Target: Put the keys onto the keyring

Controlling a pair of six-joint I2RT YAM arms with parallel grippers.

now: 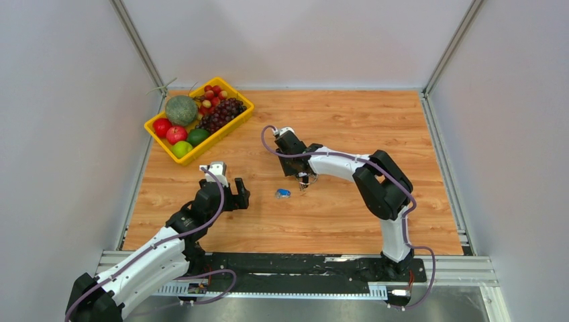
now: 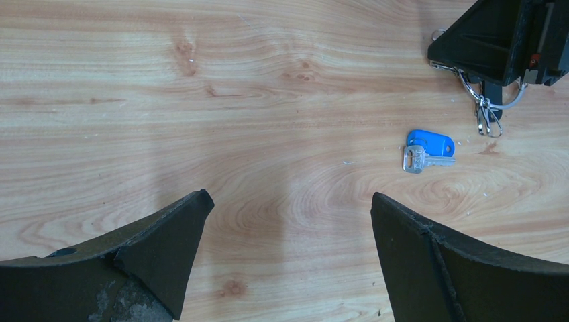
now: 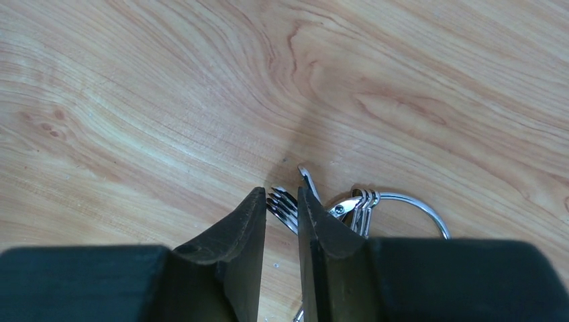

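Step in hand: closing in on the keyring; the key is not yet threaded (a judgement from its lying loose on the bench).
Right gripper: jaws nearly pressed together, around the keyring's metal clips but not yet gripping them; the ring's loop shows just to the right of the jaws, on the bench.
Left gripper: jaws spread wide, holding nothing, above bare bench.
Key: silver, lying flat with a blue tag touching it, between the two grippers and nearer the right one; near the keyring but apart from it.
Next move: once the right gripper holds the keyring, the left gripper probably has to reach right and forward, pick up the flat key (a thin edge, hard to grip), and bring its hole to the ring's split end.
Right arm pose: elbow raised, forearm reaching left, wrist pointing down at mid-bench.
Left arm pose: stretched forward from its base, gripper angled toward the key.
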